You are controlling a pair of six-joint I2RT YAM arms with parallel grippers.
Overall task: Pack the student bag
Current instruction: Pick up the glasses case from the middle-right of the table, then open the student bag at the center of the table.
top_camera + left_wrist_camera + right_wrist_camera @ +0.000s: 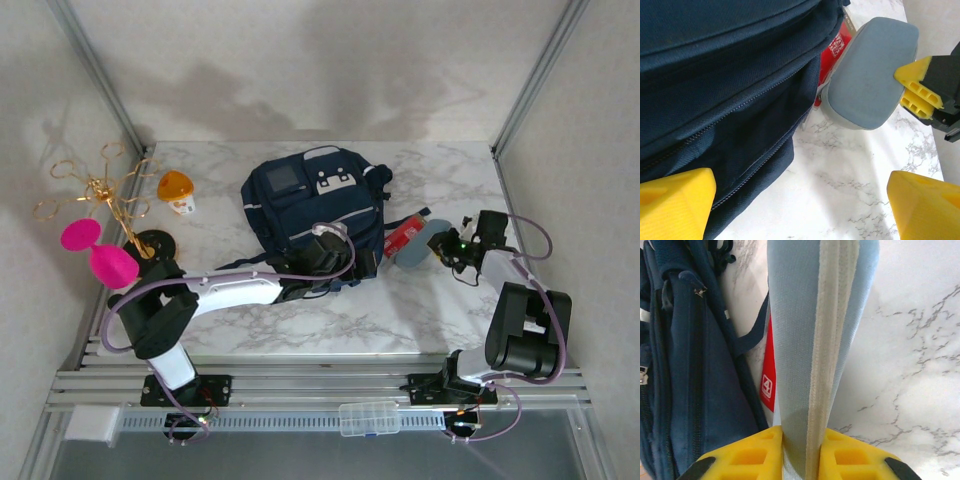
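1. Left gripper (800, 209): released. Its yellow fingers are spread wide with nothing gripped between them. It hangs low over the white marble-patterned tabletop (300, 320), at the near-right corner of the bag.
2. Right gripper (800, 452): clenched on the middle of a long side of a flat grey-blue fabric pouch (815, 315) with a cream zip strip. The pouch is held on edge, just beside the bag's right side.
3. Flat red packet (403, 236) with white print: sits between the pouch and the bag, partly hidden by both.
4. Student bag (305, 195): this large navy-blue fabric backpack with a grey-white trim stripe lies flat at mid-table, pocket side up.
   - The left wrist view shows stacked fabric layers along its side, with a zip line that is open, its teeth parted.
   - The compartment at that zip is open.
5. Handling of the bag (judgement):
   - The bag is soft and unsupported, so expect it to sag and fold wherever it is lifted.
   - It will probably slide on the smooth top if pushed.
   - Take hold at a zip pull, seam edge or strap, not on a flat panel.
   - Keep one lip of an opening taut while the other arm feeds the pouch in.
6. Far left, well apart from the bag: a small white cup (178, 192) with an orange lid, and a gold wire stand (100, 190).
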